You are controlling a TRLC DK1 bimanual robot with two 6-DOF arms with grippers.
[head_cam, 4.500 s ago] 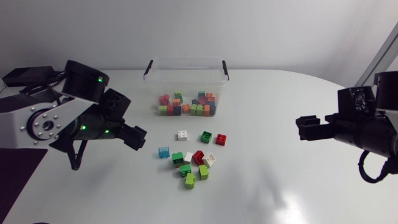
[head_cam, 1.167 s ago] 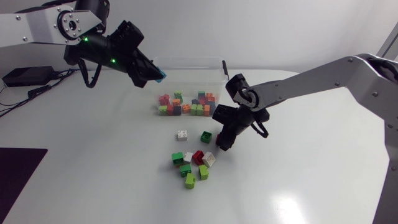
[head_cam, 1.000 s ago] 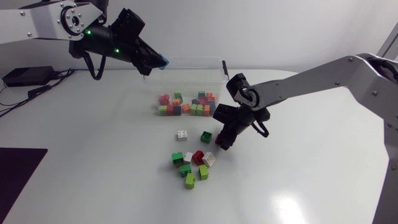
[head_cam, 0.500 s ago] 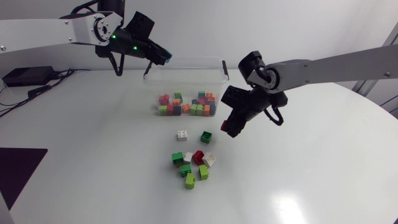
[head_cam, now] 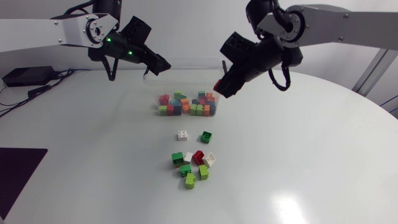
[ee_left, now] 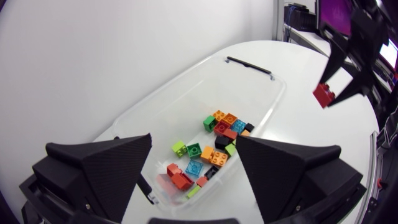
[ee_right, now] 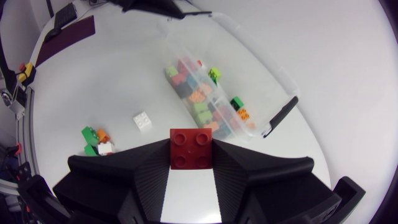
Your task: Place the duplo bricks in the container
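Duplo bricks [head_cam: 186,104] piled in the container [head_cam: 193,74], one red brick [head_cam: 219,85] held aloft.
Head view: the red brick is gripped by the right end effector [head_cam: 221,84] near the container's right end; a loose cluster [head_cam: 193,163] is seen on the desk [head_cam: 298,162]. Left wrist view: the left end effector [ee_left: 193,140] is spread wide, empty, over the container. Right wrist view: the red brick is clamped between both fingers.

White, smooth table [head_cam: 298,162], wide and curved along the far right edge, evenly lit. Soft patch of glare [head_cam: 288,202] on the near right part of the top. Dark, flat mat [head_cam: 18,171] lying at the near left corner. Further back on the left, a low black box [head_cam: 25,76] with thin black cables [head_cam: 43,91] trailing beside it across the top.
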